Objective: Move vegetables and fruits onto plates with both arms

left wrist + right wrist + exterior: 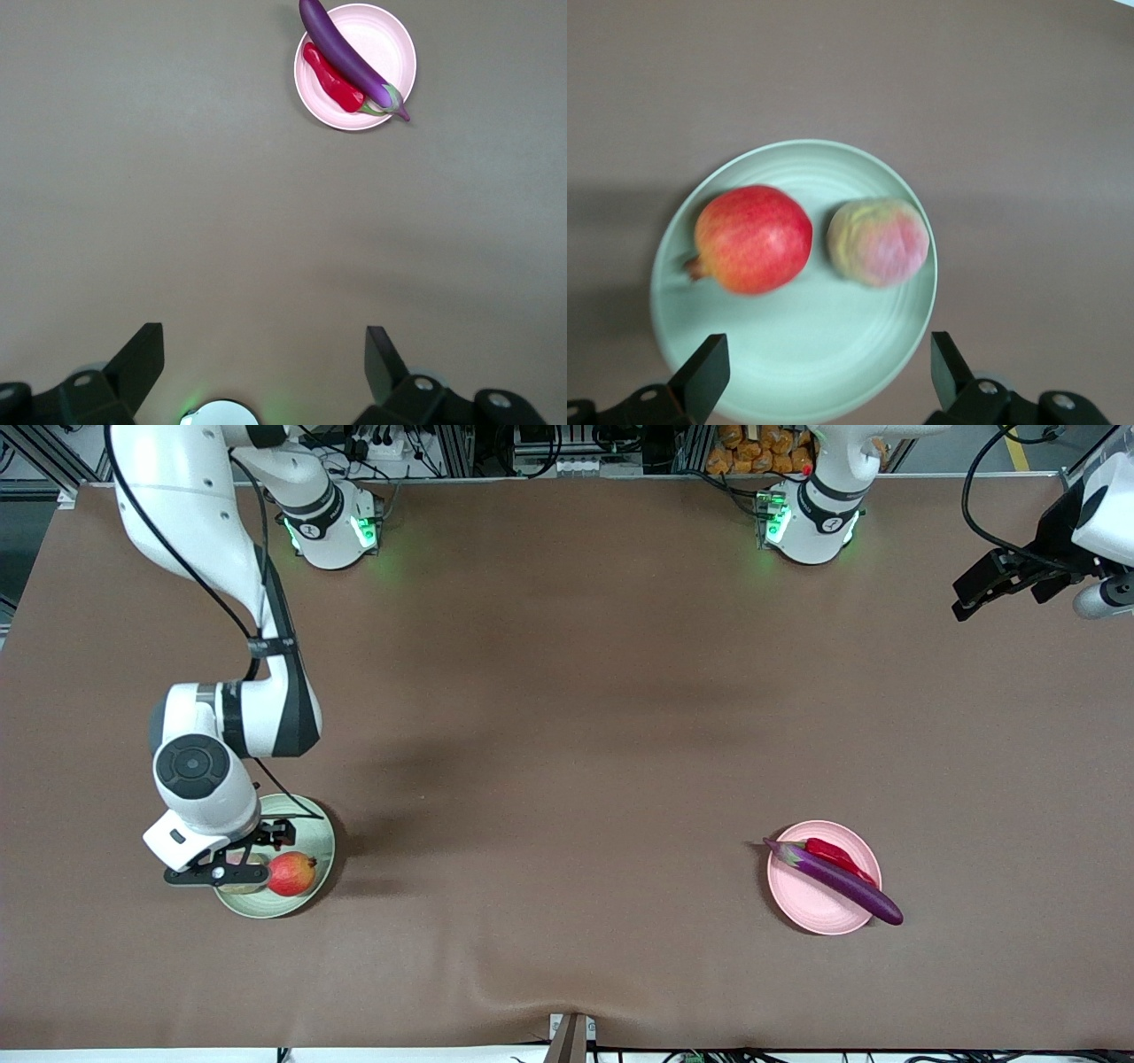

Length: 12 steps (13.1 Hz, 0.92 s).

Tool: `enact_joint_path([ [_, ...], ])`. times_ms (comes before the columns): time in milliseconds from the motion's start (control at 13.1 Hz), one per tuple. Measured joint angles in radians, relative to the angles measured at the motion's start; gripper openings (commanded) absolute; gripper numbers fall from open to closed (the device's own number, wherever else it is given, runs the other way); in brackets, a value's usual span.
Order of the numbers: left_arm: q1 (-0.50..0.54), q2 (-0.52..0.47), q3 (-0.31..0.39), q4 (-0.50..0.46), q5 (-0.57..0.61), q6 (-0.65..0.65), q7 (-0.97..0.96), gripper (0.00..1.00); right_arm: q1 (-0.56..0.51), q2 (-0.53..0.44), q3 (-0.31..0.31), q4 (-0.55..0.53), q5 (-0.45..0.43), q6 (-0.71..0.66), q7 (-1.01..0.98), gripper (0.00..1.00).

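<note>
Vegetables, the glossy purple eggplant (840,880) and red chili pepper (834,856), lie on the pale pink plate (811,908); I see the red apple-like fruit (752,238) and blushed peach-like fruit (878,241) on the pale green plate (806,376). The right gripper (824,372) hangs over it, jaws wide and empty. The left gripper (264,365) waits, spread and empty, over bare table at its arm's end. I judge the task done.

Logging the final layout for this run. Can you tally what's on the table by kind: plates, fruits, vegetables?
Plates: 2, the green plate and the pink plate
Fruits: 2, the red fruit and the peach-like fruit, both on the green plate
Vegetables: 2, the eggplant and the chili pepper, both on the pink plate
Total: 6
</note>
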Motion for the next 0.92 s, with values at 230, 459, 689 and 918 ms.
enact_joint_path([
  [230, 0.0, 0.0, 0.0, -0.002, 0.0, 0.0, 0.0, 1.0, 0.003, -0.146, 0.017, 0.008, 0.071, -0.181, -0.03, 1.0],
  [459, 0.0, 0.0, 0.0, -0.002, 0.0, 0.0, 0.0, 1.0, -0.063, -0.289, 0.011, 0.007, 0.218, -0.322, -0.15, 1.0],
  [689, 0.0, 0.0, 0.0, -0.002, 0.0, 0.0, 0.0, 1.0, -0.119, -0.412, 0.006, 0.007, 0.236, -0.438, -0.197, 1.0],
  [918, 0.0, -0.001, 0.001, -0.002, 0.0, 0.0, 0.0, 1.0, -0.185, -0.511, 0.045, 0.007, 0.226, -0.541, -0.205, 1.0],
])
